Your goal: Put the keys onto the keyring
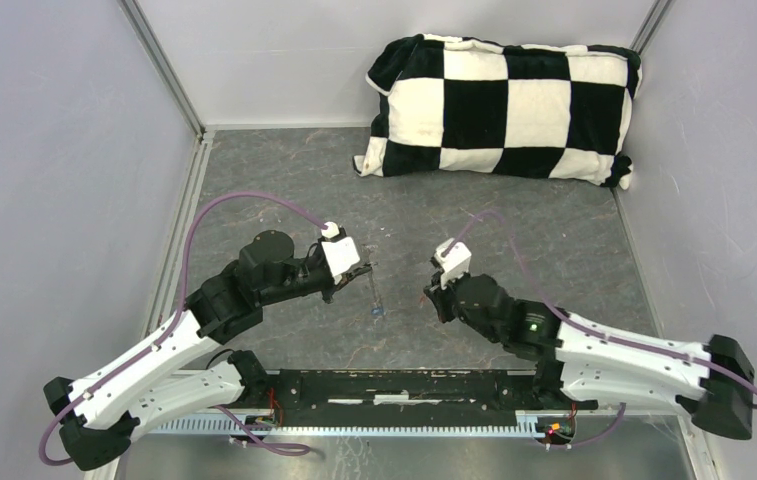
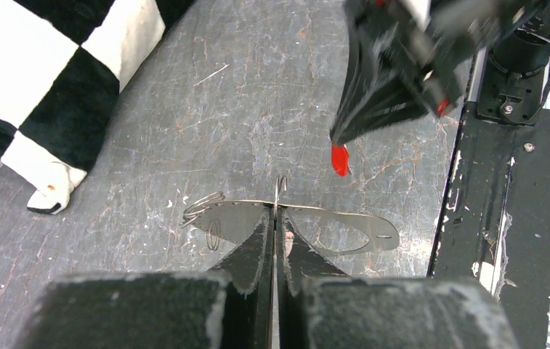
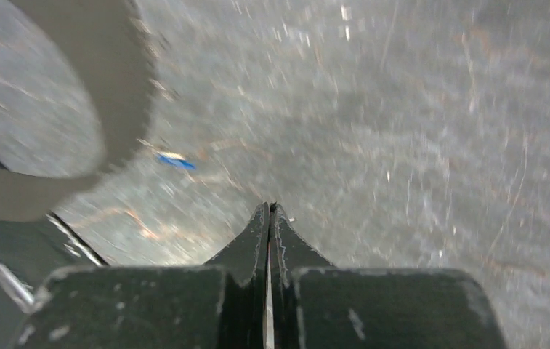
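Currently the left tool (image 2: 276,215) is pinched closed on the keyring (image 2: 280,190) above the surface (image 2: 257,87), and the right tool (image 2: 338,138) is clamped on the red key (image 2: 339,158) near it, with the blue key (image 1: 378,312) lying below, so slight misalignment could twist the ring or pop the key loose.

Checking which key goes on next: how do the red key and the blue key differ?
The red key hangs pinched at the tip of the right hand; the blue key lies loose on the table. One head is red, the other blue. Neither is on the keyring yet.
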Controlling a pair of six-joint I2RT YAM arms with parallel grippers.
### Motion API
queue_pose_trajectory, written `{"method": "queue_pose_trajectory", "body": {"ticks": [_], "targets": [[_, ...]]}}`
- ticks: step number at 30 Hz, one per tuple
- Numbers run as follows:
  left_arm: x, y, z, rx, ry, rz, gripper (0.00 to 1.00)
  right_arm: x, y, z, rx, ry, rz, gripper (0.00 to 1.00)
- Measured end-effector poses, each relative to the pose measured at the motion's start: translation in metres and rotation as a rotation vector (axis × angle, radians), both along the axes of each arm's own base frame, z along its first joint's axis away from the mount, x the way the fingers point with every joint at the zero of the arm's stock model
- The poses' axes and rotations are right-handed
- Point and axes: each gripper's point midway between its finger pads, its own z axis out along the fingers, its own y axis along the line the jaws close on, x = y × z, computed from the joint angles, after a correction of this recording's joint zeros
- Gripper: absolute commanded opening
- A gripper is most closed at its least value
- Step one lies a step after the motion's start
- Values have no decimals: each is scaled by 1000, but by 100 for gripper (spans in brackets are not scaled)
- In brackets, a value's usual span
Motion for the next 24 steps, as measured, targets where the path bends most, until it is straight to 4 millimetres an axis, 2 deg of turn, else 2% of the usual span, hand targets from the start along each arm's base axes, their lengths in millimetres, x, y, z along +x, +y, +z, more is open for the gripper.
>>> {"method": "queue_pose_trajectory", "body": {"ticks": [4,7,20,24], "targets": [[0,0,0,0,0,0,2,-2,-11,-65,-176,123,-37,0],[0,0,0,0,0,0,2,-4,-20,-93,-251,186,-58,0],[0,0,0,-1,0,-1,2,26,-20,-139,-264,245,-114,0],[0,0,1,-3,-2,-1,2,33,-14,-145,-257,245,-103,1]]}}
